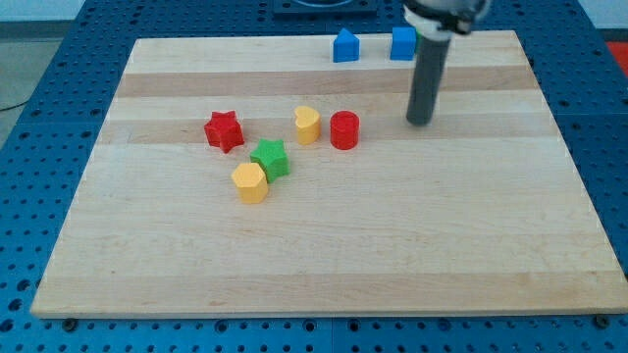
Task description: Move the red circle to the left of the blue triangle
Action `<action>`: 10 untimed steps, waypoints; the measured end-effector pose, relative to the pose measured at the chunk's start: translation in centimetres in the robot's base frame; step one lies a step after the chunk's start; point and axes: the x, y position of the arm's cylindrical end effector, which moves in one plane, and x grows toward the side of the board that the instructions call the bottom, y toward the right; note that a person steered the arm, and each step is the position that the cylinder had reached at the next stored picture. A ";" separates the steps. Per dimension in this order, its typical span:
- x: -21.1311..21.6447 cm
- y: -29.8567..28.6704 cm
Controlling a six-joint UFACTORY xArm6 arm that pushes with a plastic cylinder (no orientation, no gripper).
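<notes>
The red circle (344,129) stands near the board's middle, just right of a yellow heart (308,125). The blue triangle (345,46) sits at the view's top edge of the board, with a blue cube (403,43) to its right. My tip (420,121) rests on the board to the right of the red circle, about a block and a half away, and below the blue cube. The rod partly covers a green block just right of the blue cube.
A red star (224,130) lies at the left. A green star (270,158) and a second yellow block (251,182) touch each other below the yellow heart. The wooden board (314,265) lies on a blue perforated table.
</notes>
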 end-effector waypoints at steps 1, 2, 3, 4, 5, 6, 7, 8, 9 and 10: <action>2.7 -1.8; 2.6 -5.9; 2.2 -10.5; 0.5 -13.5; -2.1 -14.1; -2.2 -14.1; -0.2 -13.3; -0.2 -11.1; -2.2 -10.4; -4.4 -11.5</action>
